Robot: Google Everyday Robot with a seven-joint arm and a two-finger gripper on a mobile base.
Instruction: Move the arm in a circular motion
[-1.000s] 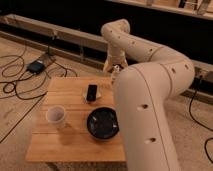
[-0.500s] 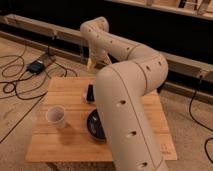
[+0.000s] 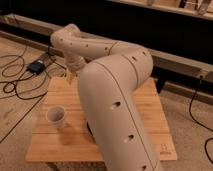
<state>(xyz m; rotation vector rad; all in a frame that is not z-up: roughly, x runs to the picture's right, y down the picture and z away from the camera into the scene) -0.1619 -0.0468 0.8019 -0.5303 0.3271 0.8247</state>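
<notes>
The arm (image 3: 112, 85) bends over the tabletop (image 3: 150, 107); claw (image 3: 69, 76) at far left corner, opening cannot be told. Circular sweep judged partway, completion unconfirmed

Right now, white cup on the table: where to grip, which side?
Probably top-down on the cup: it stands upright, mouth open, so pinch one wall at the rim. Come from its left in view; the arm crowds its right. The gripper sits beyond it, over the table's far-left edge.
</notes>
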